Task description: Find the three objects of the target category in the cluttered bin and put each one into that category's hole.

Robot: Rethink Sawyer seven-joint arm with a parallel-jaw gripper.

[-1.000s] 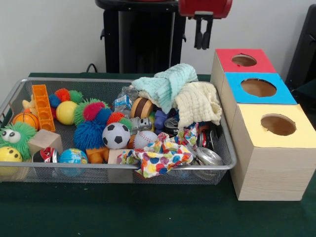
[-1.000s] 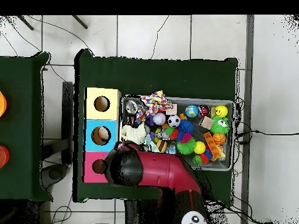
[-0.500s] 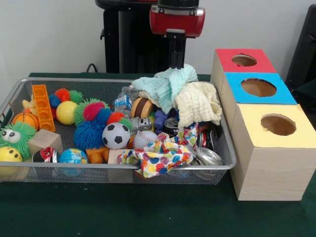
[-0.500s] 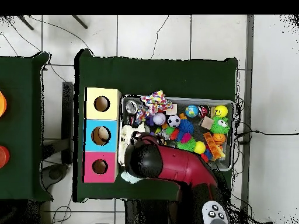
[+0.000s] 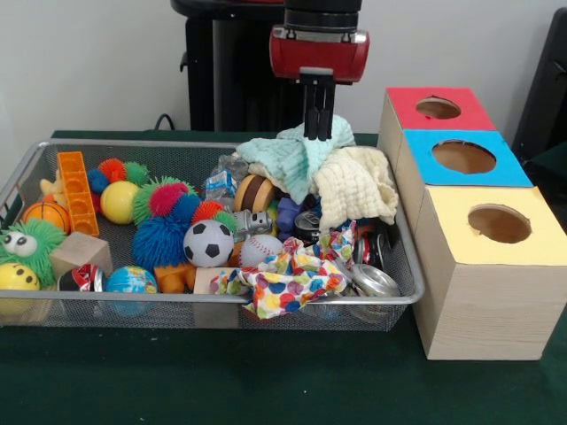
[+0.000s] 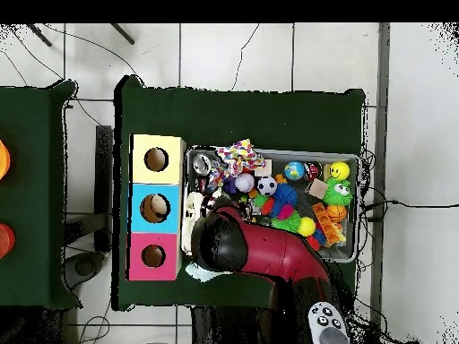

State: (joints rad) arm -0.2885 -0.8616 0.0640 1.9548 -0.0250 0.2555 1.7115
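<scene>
The gripper (image 5: 319, 131) is seen with fingers drawn close together, tips overlapping the mint cloth (image 5: 297, 152) in view — whether the fabric is actually pinched cannot be told. That cloth is draped over the cream cloth (image 5: 354, 184) at the bin's (image 5: 221, 305) back corner, near the red-topped box (image 5: 440, 109).
</scene>
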